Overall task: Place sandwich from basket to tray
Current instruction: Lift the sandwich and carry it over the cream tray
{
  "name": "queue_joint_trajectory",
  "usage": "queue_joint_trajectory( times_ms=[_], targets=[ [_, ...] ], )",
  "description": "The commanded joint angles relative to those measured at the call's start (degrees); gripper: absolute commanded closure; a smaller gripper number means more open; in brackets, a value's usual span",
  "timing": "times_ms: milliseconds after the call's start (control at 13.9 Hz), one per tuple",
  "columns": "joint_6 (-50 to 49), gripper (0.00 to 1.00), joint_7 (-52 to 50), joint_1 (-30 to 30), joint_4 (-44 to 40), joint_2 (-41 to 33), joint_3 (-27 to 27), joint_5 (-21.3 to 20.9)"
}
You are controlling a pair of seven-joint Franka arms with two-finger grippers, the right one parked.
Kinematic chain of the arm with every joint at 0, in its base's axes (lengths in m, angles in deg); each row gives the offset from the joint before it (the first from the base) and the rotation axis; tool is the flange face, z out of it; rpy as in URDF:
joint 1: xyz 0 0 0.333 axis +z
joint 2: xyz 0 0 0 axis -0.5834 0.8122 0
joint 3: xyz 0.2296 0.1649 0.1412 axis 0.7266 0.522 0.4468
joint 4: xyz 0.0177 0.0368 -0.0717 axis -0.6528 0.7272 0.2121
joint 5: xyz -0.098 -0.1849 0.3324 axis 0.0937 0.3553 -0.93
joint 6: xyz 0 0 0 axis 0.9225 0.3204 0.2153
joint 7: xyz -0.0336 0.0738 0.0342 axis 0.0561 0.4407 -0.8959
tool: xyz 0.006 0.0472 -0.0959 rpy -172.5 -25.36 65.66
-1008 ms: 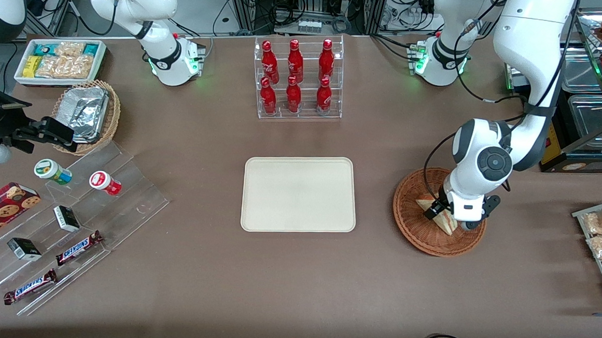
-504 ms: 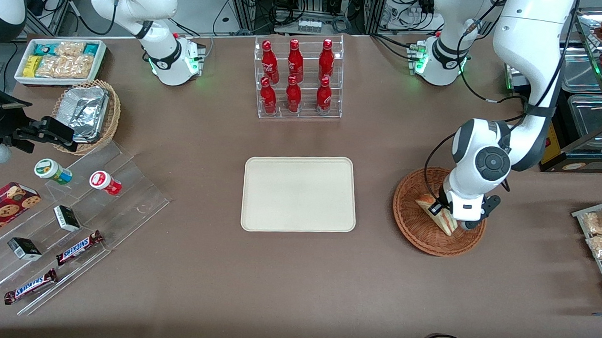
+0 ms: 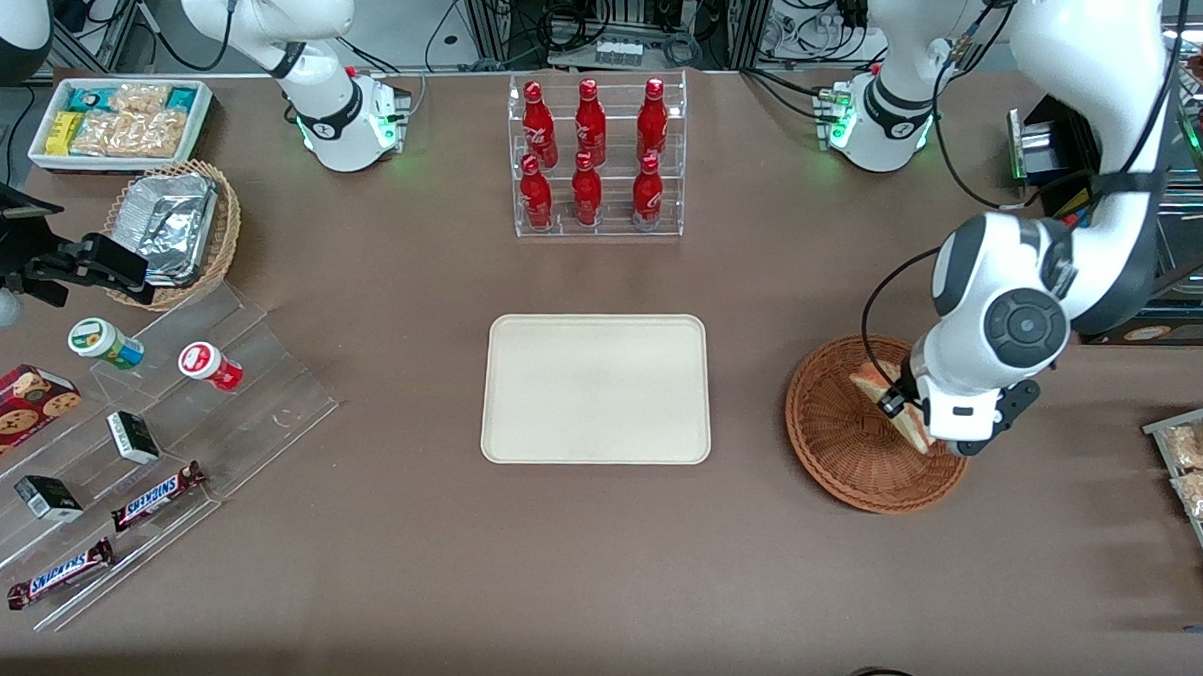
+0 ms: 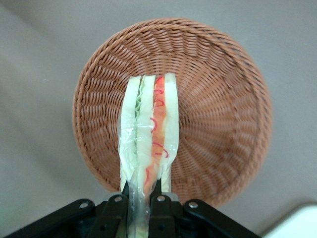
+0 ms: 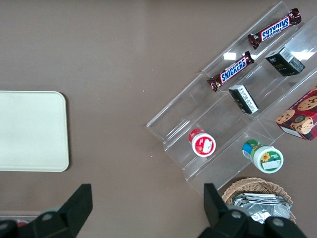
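Observation:
My left gripper [image 3: 904,407] [image 4: 145,192] is shut on the sandwich [image 3: 885,393] [image 4: 151,129], a plastic-wrapped wedge of pale bread with red-orange and green filling. The sandwich hangs lifted above the round reddish-brown wicker basket [image 3: 838,446] [image 4: 213,114], which shows nothing else inside. The cream rectangular tray [image 3: 597,388] [image 5: 29,130] lies flat at the table's middle, beside the basket and toward the parked arm's end from it, with nothing on it.
A clear rack of red bottles [image 3: 595,158] stands farther from the front camera than the tray. Toward the parked arm's end are a clear stepped stand [image 3: 158,443] with snack bars and cups, a tan basket of foil containers [image 3: 173,225] and a white snack bin [image 3: 119,121]. A rack of packets [image 3: 1202,469] sits at the working arm's end.
The gripper has risen out of the basket with the sandwich held in it, and the arm has shifted a little toward the working arm's end. The basket stays put.

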Motion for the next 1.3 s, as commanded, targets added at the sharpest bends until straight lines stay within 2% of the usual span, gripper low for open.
queue_joint_trajectory(
  times_ms=[0, 432, 864, 1008, 1224],
  targets=[
    [-5.29, 1.00, -1.51, -3.90, -5.20, 0.50, 0.09, 0.03],
    [-7.24, 1.00, -0.53, -15.06, -12.14, 4.44, -0.70, 0.12],
    [-4.27, 1.00, -6.06, -26.13, -26.99, 18.67, -0.70, 2.23],
    [0.82, 1.00, -8.44, -29.47, -27.27, 21.84, -0.62, 1.88],
    [4.09, 1.00, -7.05, -31.42, -27.44, 25.36, -0.70, 1.79]
  ],
)
